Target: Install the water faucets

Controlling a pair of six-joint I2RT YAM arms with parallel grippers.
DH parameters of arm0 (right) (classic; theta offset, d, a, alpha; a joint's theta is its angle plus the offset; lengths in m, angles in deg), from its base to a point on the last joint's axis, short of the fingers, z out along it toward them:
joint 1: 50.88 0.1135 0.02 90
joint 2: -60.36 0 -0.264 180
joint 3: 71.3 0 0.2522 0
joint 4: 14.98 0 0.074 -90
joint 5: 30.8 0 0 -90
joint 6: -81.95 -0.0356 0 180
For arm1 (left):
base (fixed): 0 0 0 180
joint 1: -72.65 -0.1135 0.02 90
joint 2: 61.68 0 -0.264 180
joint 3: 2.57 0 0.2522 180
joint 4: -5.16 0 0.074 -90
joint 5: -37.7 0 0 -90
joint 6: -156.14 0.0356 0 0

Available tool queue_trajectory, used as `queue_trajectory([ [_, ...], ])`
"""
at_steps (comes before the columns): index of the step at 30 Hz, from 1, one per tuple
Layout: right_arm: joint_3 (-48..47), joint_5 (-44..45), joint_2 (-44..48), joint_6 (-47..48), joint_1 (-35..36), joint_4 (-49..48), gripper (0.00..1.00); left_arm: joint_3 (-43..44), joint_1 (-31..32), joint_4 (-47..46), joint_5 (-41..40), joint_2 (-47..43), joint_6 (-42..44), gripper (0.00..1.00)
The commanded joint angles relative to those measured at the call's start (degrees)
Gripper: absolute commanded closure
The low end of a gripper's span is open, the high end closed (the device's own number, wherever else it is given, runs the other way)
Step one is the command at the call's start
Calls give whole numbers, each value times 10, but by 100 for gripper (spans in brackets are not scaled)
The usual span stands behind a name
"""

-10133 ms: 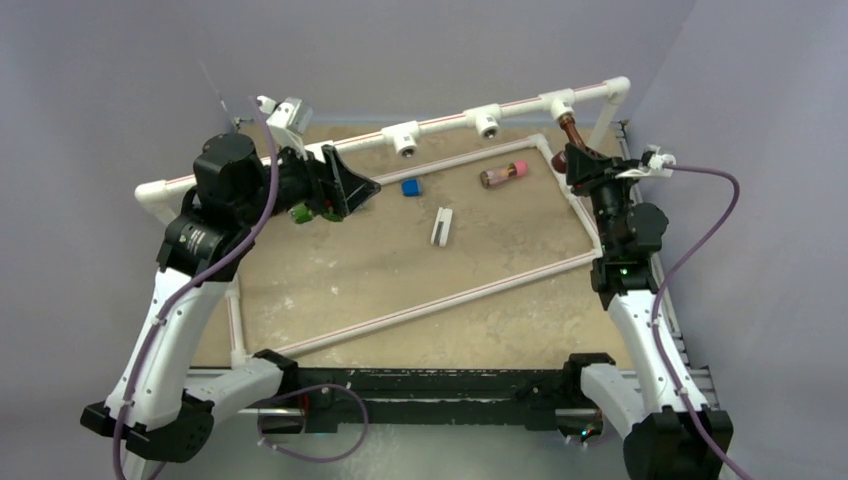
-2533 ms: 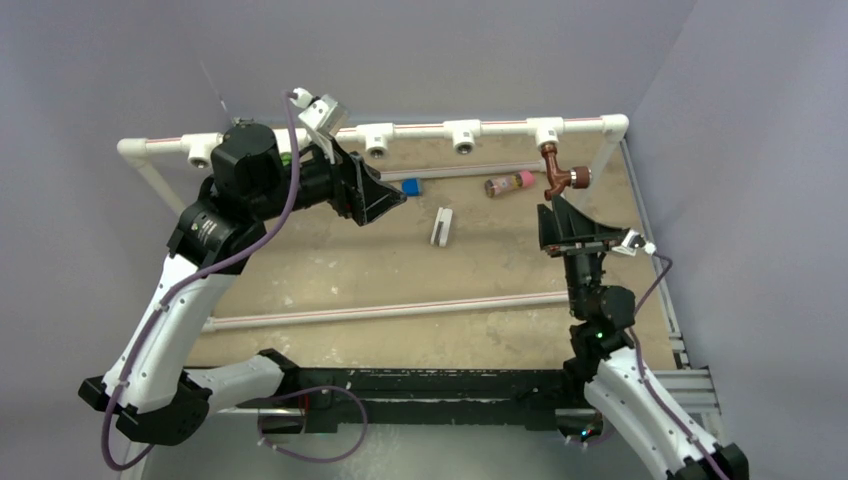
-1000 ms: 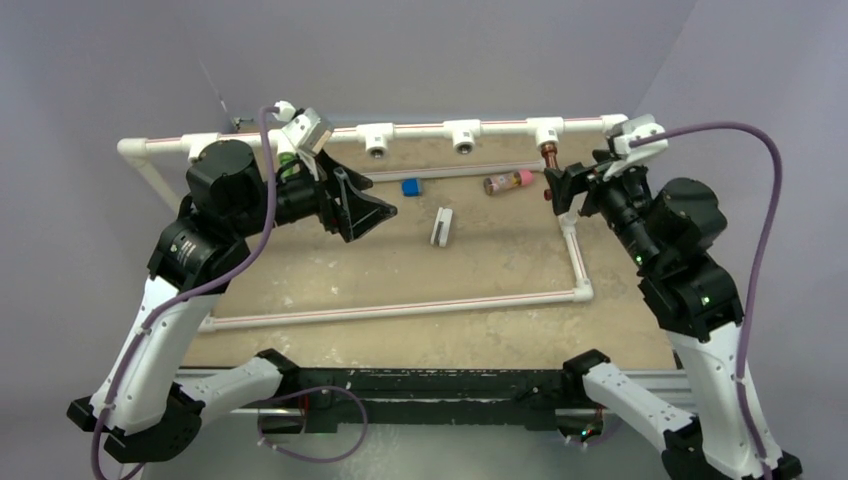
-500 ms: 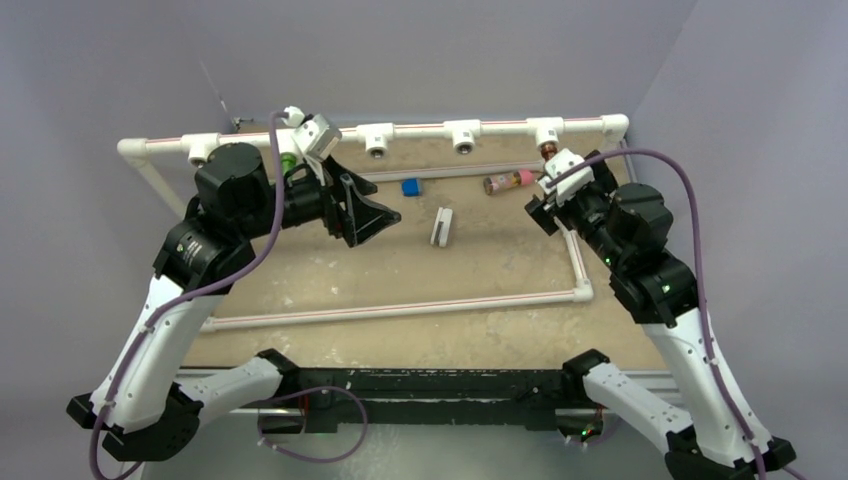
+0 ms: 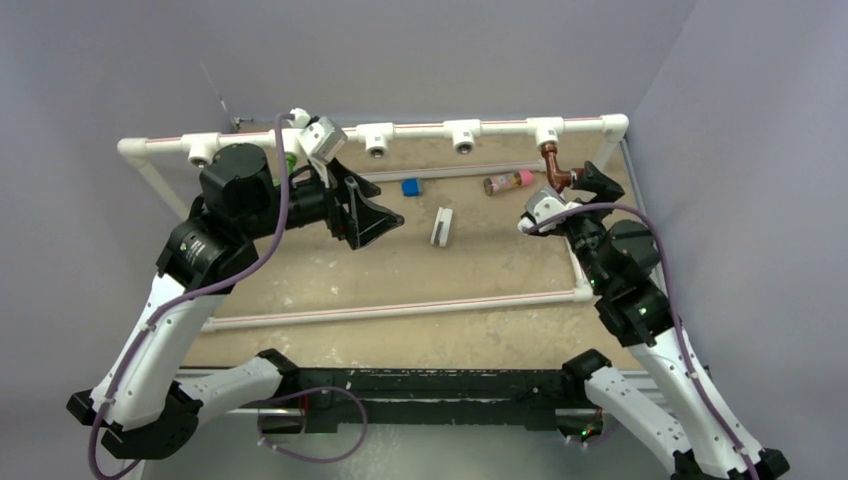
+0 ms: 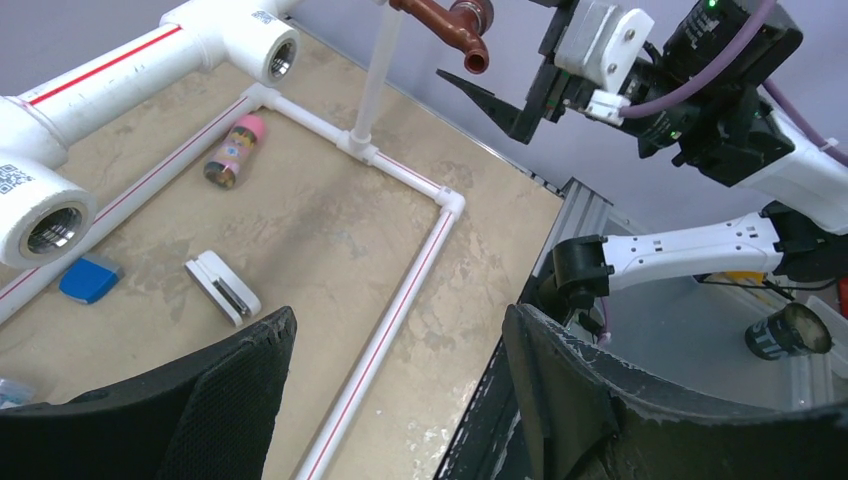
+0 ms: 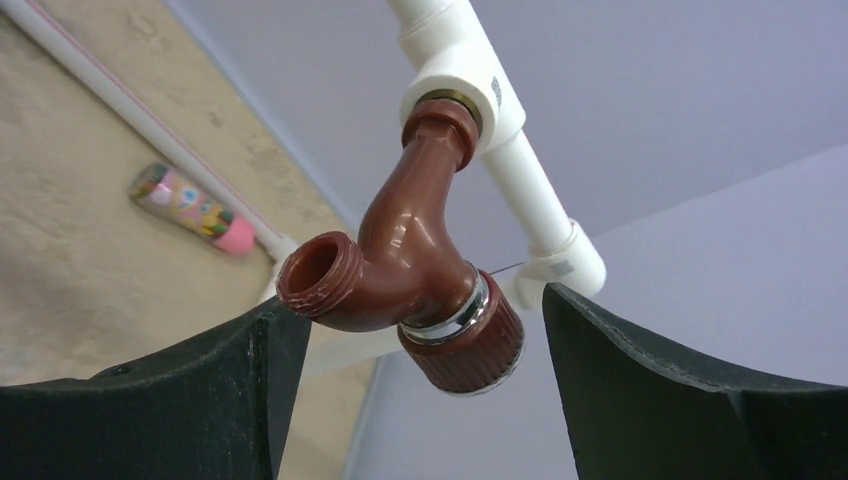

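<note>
The right gripper [image 7: 412,305] is swung back around the seated brown faucet [image 7: 400,250], jaws apart, likely for further tightening; the left gripper [image 6: 397,315] is held spread, empty.

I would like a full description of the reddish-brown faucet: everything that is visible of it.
The reddish-brown faucet looks like glossy plastic. Its bent neck goes up into a white tee fitting on the raised pipe, so it hangs above the table. It has an open threaded spout end and a ribbed round knob behind a shiny metal ring. The right pincer is open, one finger on each side of it. A gap shows beside the knob; contact at the spout side cannot be judged.
</note>
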Motion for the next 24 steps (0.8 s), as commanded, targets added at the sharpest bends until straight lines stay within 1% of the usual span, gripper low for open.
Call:
queue_trajectory([
  [1,52,65,19,137,8,-171,15,5,6,-18,0,1,9,25],
  [5,91,67,26,209,25,-246,16,6,7,-17,-2,3,10,25],
  [11,109,89,5,274,76,-311,16,6,9,-15,-9,2,12,24],
  [13,107,100,-9,285,87,-314,18,6,10,-15,-9,0,12,25],
  [20,102,127,-25,284,94,-307,29,3,17,-11,-20,-9,18,24],
  [22,100,138,-25,278,94,-305,34,2,21,-11,-28,-12,20,24],
  [24,98,149,-26,263,95,-302,43,1,25,-11,-32,-13,22,24],
])
